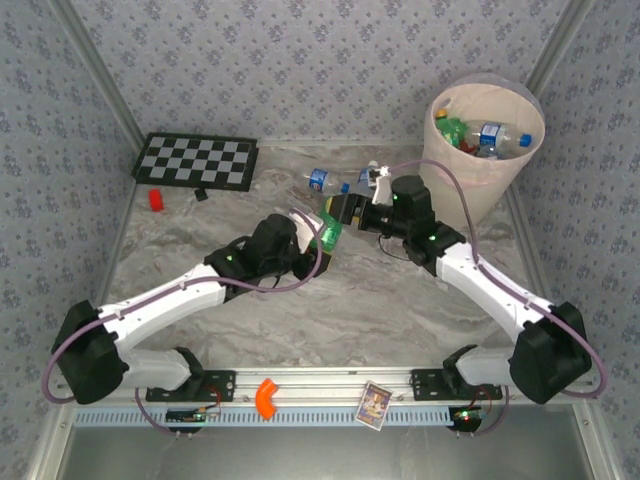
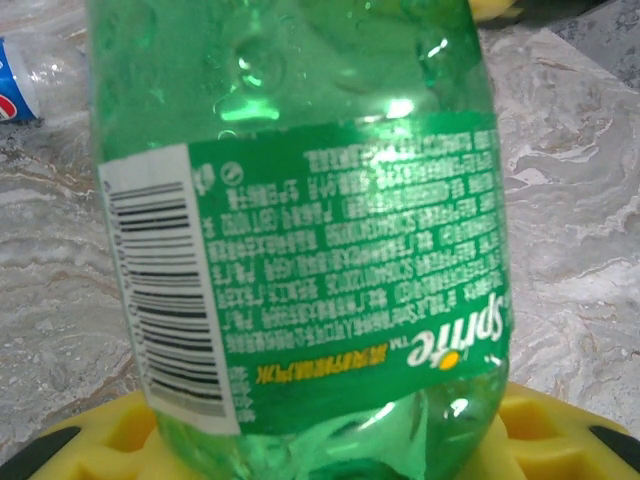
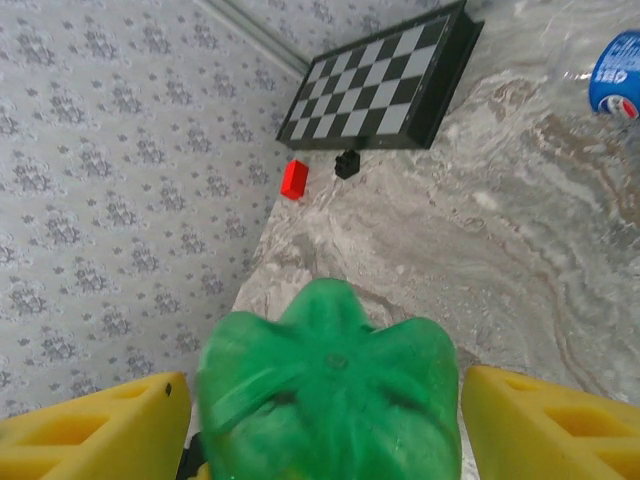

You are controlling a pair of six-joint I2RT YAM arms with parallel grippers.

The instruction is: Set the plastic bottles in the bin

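The left gripper [image 1: 317,238] pinches the green plastic Sprite bottle [image 1: 330,228] above mid-table. The right gripper [image 1: 346,209] has its jaws spread around the bottle's base, likely for a handover, since the large round pale pink bin [image 1: 478,188] stands far right.

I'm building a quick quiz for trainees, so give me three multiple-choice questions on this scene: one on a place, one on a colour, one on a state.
1. Where is the chessboard? A) far left corner of the table B) against the right wall C) at the near edge
2. What colour is the Sprite bottle? A) red B) green C) brown
3. The bin is: A) tipped over B) empty C) upright with bottles inside

Answers: 1 A, it lies at the far left corner; 2 B, body and label are green; 3 C, bottles show inside its rim.
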